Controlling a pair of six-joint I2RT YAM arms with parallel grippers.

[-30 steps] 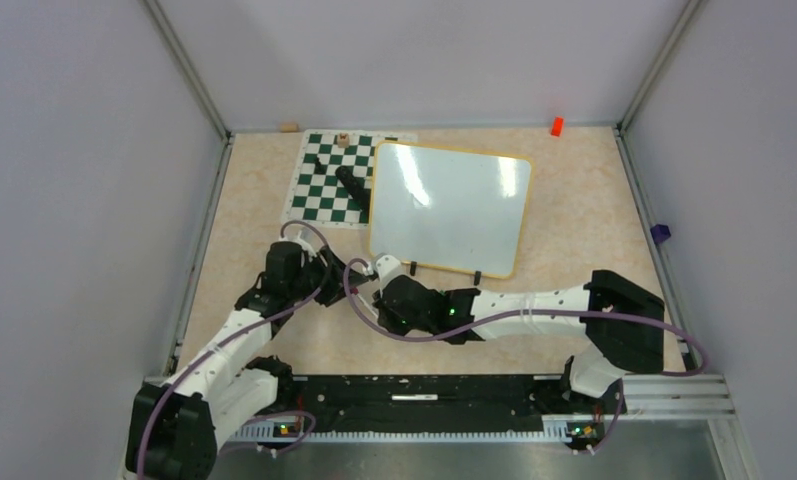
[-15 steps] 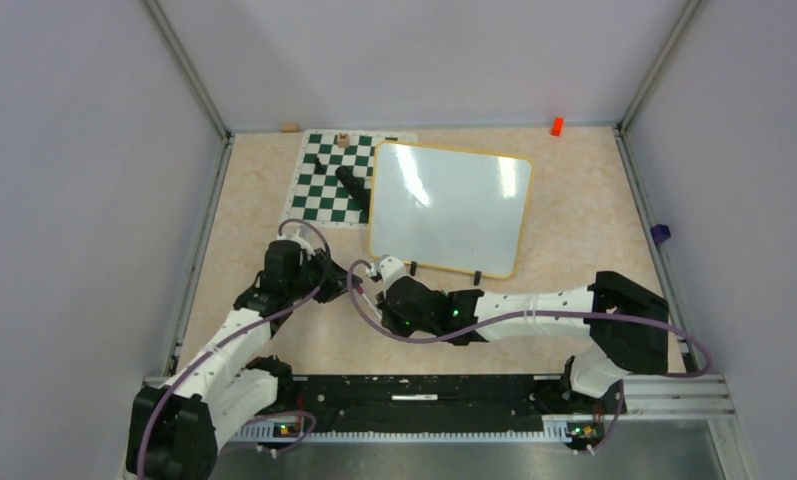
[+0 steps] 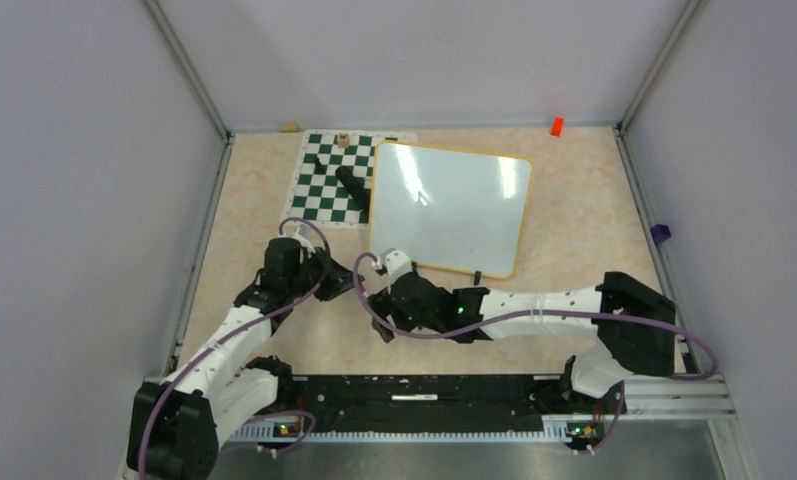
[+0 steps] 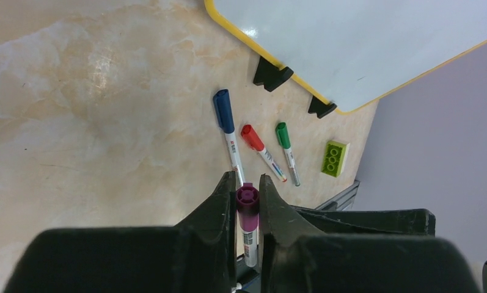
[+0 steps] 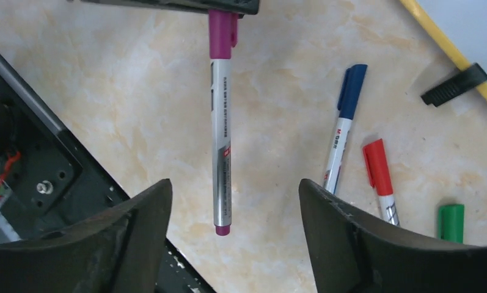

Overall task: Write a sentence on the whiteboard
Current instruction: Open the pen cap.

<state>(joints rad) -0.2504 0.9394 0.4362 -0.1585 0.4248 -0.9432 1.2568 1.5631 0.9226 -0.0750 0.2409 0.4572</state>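
Observation:
The whiteboard (image 3: 449,205) lies at the back of the table, glossy white with a yellow rim (image 4: 241,30), and no sentence shows on it. My left gripper (image 4: 247,180) is shut on the capped end of a purple marker (image 4: 248,210), held above the table. In the right wrist view the purple marker (image 5: 221,134) hangs from the left gripper's black fingers (image 5: 186,5). It points down between the wide-open jaws of my right gripper (image 5: 234,186) without touching them. Both grippers meet just off the board's near left corner (image 3: 359,278).
A blue marker (image 4: 228,125), a red marker (image 4: 260,149) and a green marker (image 4: 286,149) lie capped on the table near the board's black clips (image 4: 271,72). A green brick (image 4: 333,157) lies beside them. The chess mat (image 3: 329,180) sits left of the board.
The right gripper has opened and let go of the purple marker. The left gripper has closed on the marker's cap end. The right wrist has shifted slightly away from me.

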